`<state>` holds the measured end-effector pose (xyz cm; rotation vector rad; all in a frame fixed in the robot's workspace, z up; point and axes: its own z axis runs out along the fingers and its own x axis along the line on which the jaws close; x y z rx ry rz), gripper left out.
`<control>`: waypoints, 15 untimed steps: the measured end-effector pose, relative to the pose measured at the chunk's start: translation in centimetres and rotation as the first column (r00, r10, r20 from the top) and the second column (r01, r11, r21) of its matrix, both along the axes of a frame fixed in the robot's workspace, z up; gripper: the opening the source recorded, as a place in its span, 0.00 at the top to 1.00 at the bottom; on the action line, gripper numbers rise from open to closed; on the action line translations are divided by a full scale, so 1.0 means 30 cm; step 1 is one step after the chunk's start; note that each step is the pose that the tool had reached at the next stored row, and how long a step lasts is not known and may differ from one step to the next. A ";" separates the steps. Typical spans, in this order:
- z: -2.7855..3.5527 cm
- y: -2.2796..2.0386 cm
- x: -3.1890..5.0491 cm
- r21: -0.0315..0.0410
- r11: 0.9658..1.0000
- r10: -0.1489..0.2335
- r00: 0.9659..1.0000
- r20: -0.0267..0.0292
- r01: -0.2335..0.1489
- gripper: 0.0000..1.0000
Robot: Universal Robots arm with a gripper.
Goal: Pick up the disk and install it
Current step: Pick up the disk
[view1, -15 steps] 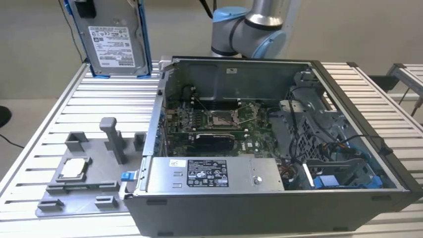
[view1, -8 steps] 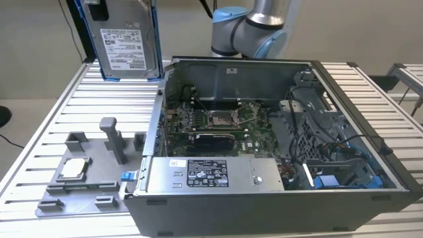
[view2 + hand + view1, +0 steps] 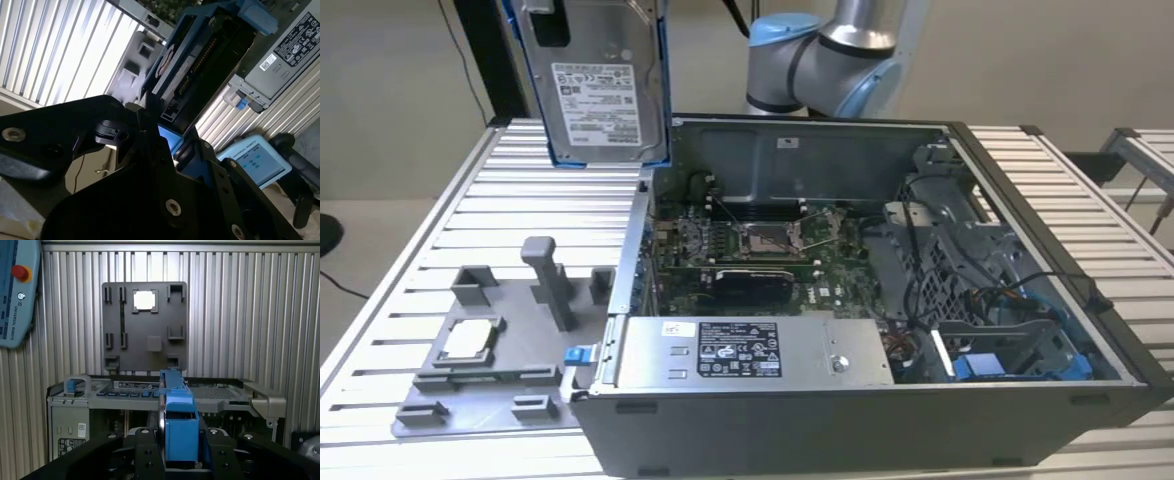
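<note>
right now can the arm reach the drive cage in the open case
Probably yes: the computer case lies open, the drive cage uncovered, though cables run beside it and the claw holds the disk.

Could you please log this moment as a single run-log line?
jaws: shut on the disk | disk: upright, aloft, outside open computer case | installed: no

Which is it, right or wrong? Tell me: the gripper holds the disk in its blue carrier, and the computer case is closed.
Wrong once: the computer case is open, boards exposed in the exterior view. The gripper does hold the disk in its blue carrier.
</note>
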<state>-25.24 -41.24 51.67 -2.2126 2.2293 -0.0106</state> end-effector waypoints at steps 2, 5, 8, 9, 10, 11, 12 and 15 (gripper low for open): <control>0.000 -0.004 0.015 0.000 1.000 0.000 1.000 0.000 0.000 1.00; 0.000 -0.010 0.039 0.000 1.000 0.000 1.000 -0.001 0.000 1.00; 0.000 -0.019 0.062 0.000 1.000 0.000 1.000 -0.002 0.000 1.00; 0.000 -0.022 0.070 0.000 1.000 0.000 1.000 -0.002 0.000 1.00; 0.000 -0.026 0.079 0.000 1.000 0.000 1.000 -0.002 0.000 1.00; 0.000 -0.030 0.087 0.000 1.000 0.000 1.000 -0.002 0.000 1.00; 0.000 -0.034 0.096 0.000 1.000 0.000 1.000 -0.003 0.000 1.00; 0.000 -0.045 0.122 0.000 1.000 0.000 1.000 -0.004 0.000 1.00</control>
